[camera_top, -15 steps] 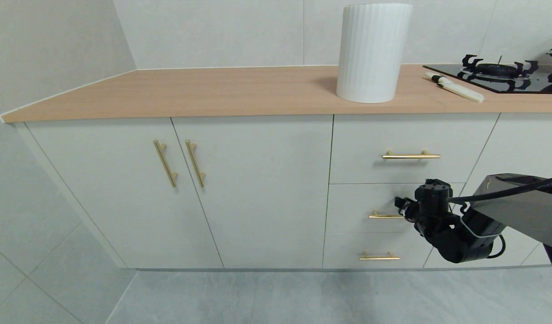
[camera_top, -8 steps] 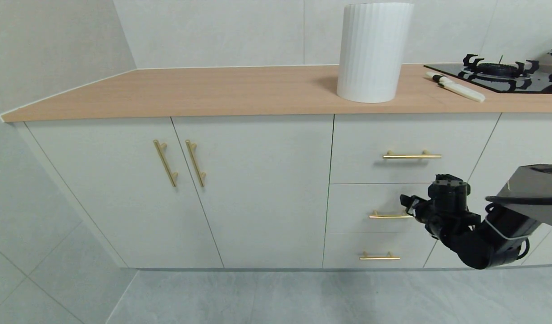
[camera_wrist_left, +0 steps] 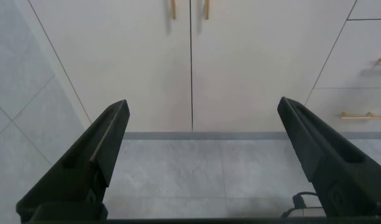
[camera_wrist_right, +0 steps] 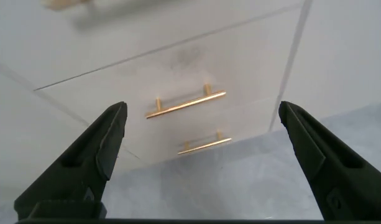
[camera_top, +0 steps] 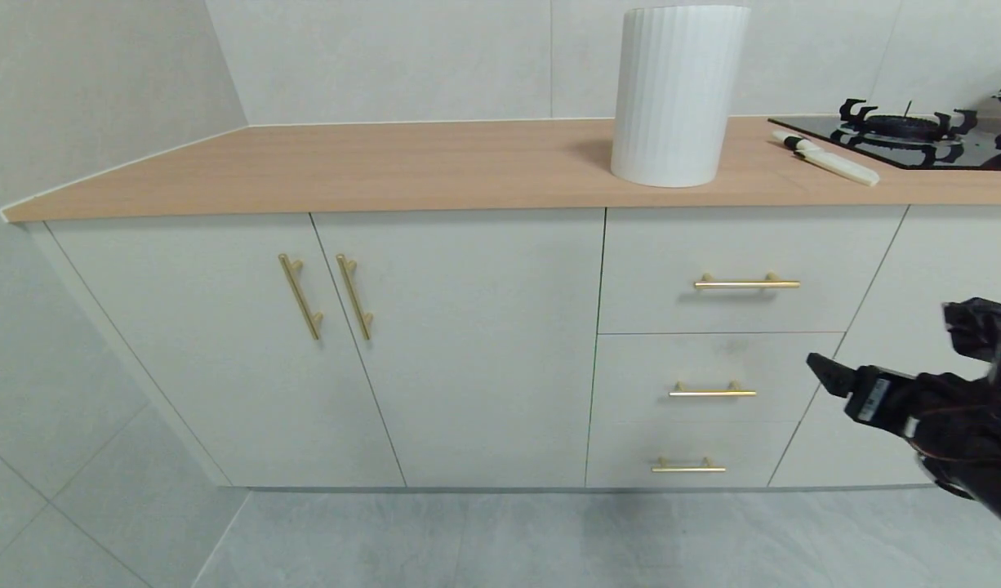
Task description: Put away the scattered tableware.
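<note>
The slim cream-white knife with a black band [camera_top: 827, 158] lies flat on the wooden countertop [camera_top: 386, 167]. It is well above the right gripper [camera_wrist_right: 201, 107] and well apart from it, between a tall white ribbed cylinder [camera_top: 678, 94] and a black gas hob [camera_top: 909, 135]. The right jaws stand wide and hold nothing; a drawer's brass bar handle [camera_wrist_right: 185, 104] shows between them, farther off. The left gripper [camera_wrist_left: 202, 101], jaws likewise wide and bare, faces the white cabinet doors [camera_wrist_left: 190, 62] above the grey tiled floor [camera_wrist_left: 196, 168].
</note>
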Motion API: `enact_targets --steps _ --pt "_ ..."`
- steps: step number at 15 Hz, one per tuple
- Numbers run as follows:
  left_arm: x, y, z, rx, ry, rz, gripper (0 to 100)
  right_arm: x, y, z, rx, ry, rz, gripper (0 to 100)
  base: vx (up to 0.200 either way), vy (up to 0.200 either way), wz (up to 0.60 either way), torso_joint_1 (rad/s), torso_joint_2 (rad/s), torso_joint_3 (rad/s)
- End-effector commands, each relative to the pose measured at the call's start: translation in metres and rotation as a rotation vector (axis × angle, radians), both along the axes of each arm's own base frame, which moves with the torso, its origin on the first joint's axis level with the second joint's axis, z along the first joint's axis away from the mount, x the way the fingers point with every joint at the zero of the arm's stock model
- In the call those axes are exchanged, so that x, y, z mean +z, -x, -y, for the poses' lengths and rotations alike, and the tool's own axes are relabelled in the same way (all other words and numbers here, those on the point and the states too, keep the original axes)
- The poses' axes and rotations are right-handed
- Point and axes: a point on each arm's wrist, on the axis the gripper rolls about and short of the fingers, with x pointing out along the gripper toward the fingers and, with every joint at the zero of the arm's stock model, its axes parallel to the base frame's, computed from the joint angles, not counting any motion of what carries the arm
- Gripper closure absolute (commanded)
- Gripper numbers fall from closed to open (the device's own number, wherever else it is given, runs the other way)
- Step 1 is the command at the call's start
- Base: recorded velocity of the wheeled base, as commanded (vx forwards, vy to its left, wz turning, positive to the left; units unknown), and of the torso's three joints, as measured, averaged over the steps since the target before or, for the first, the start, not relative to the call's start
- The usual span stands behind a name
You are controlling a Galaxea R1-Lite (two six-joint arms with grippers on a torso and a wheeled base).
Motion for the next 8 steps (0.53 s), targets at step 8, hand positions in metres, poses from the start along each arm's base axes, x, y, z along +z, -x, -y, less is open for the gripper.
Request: enact_targets --steps 8 --pt "0.000 0.000 0.000 0.000 0.000 0.000 0 0.027 0.238 0.062 -0.259 0.219 0.151 0 0.000 0.000 0.00 0.000 0.00 0.000"
